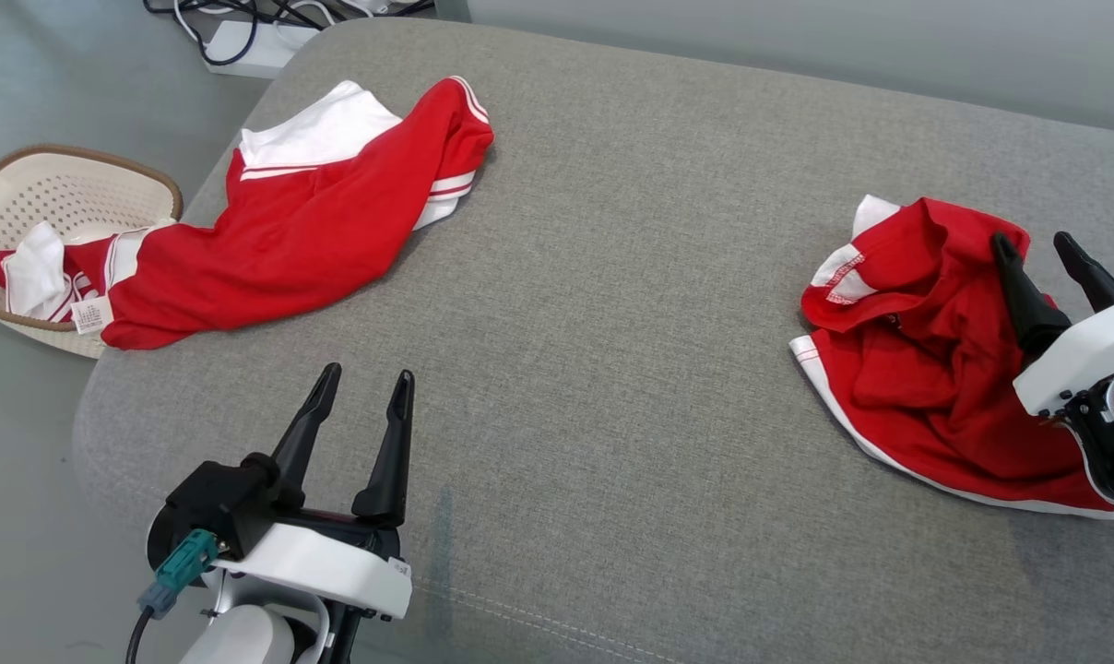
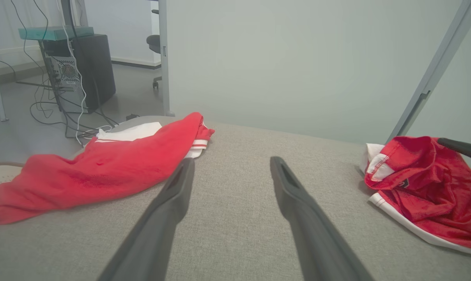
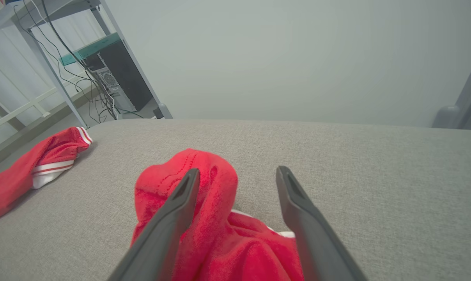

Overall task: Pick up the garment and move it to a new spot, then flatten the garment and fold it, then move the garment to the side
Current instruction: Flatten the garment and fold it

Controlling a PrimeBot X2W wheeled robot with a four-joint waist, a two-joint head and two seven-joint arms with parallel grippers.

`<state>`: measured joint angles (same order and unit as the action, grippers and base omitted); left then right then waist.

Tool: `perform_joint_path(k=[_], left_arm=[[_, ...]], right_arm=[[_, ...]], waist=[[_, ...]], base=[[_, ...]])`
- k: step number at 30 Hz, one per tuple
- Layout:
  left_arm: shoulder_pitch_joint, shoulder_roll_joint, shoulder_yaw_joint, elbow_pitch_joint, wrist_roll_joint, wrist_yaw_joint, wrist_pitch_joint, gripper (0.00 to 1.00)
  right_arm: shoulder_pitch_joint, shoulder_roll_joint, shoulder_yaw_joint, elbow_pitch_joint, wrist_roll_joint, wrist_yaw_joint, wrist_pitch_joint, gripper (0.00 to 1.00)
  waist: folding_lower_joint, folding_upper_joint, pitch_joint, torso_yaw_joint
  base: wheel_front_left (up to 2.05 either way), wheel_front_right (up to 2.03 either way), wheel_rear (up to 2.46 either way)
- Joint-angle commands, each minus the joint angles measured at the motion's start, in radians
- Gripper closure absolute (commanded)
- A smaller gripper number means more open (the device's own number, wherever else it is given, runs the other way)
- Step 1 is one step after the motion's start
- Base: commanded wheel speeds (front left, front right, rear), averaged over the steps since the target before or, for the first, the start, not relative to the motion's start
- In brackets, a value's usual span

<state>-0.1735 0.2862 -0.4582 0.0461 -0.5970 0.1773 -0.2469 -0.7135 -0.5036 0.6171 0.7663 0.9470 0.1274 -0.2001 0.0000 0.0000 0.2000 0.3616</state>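
Here, a wide grey upholstered surface [image 1: 612,369] stretched ahead, with a pale wall [image 2: 298,58] behind it and a computer tower [image 2: 91,70] with loose cables [image 2: 44,113] on the floor at far left. A second red and white garment [image 1: 271,240] lay at the far left corner, trailing into a cream basket [image 1: 59,184]. The crumpled red garment [image 1: 926,369] lay bunched at the right. The right gripper [image 1: 1033,242] stood just over it, jaws apart and holding nothing, a raised fold beside one finger. The left gripper [image 1: 369,373] was spread wide over bare fabric, well apart from both garments.
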Motion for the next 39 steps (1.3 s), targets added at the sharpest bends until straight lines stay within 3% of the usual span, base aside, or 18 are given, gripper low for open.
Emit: perform_joint_path(k=[1, 7, 11, 16, 22, 33, 39], left_arm=[[-0.045, 0.036, 0.042, -0.021, 0.011, 0.003, -0.001, 0.0], [-0.036, 0.061, 0.05, -0.034, 0.014, 0.014, 0.013, 0.0], [-0.024, 0.084, 0.056, -0.053, 0.018, 0.024, 0.027, 0.0], [0.003, 0.114, 0.076, -0.079, 0.015, 0.045, 0.044, 0.0], [0.05, 0.155, 0.115, -0.106, 0.002, 0.08, 0.065, 0.0], [0.132, 0.207, 0.131, -0.152, -0.001, 0.113, 0.101, 0.0], [0.17, 0.227, 0.149, -0.164, -0.011, 0.129, 0.109, 0.0]], right_arm=[[0.002, -0.008, 0.012, -0.036, 0.002, 0.003, -0.033, 0.0], [0.048, -0.011, -0.022, -0.115, -0.029, 0.003, -0.059, 0.0], [0.139, -0.005, -0.188, -0.26, -0.119, 0.003, -0.061, 0.0], [0.342, 0.062, -0.388, -0.43, -0.261, 0.003, -0.061, 0.0], [0.543, 0.154, -0.53, -0.541, -0.436, 0.003, -0.062, 0.0], [0.795, 0.327, -0.651, -0.692, -0.646, 0.003, 0.01, 0.0], [0.863, 0.377, -0.639, -0.76, -0.698, 0.003, 0.045, 0.0]], waist=[[0.0, 0.0, -0.009, -0.018], [0.0, 0.0, -0.029, -0.067], [0.0, 0.0, -0.048, -0.116], [0.0, 0.0, -0.074, -0.186], [0.0, 0.0, -0.111, -0.263], [0.0, 0.0, -0.159, -0.348], [0.0, 0.0, -0.174, -0.386]], base=[[0.0, 0.0, 0.0], [0.0, 0.0, 0.0], [0.0, 0.0, 0.0], [0.0, 0.0, 0.0], [0.0, 0.0, 0.0], [0.0, 0.0, 0.0], [0.0, 0.0, 0.0]])
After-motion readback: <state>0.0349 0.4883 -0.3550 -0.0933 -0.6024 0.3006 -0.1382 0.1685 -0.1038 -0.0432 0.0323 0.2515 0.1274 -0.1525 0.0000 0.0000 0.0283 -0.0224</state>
